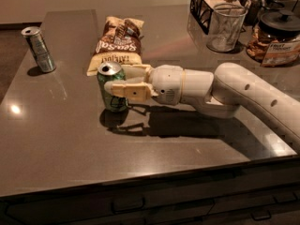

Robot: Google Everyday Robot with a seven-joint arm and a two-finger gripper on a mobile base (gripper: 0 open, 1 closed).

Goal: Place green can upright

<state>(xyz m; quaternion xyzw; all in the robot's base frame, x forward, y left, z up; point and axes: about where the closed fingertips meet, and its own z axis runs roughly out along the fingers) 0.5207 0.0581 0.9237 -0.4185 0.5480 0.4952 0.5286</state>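
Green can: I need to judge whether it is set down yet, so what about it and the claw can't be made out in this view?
Camera view throughout.
- Green can base: on the table, but the contact line is unclear; its dark shadow merges with the bottom edge.
- Can's label: crossed by the near finger of the claw.
- Claw's far finger: tip behind the can.
- Arm: cut off by the right edge.

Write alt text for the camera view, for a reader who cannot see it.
A white robot gripper has an upright green can between its open fingers on a dark table. A chip bag lies just behind it; a silver can stands far left.
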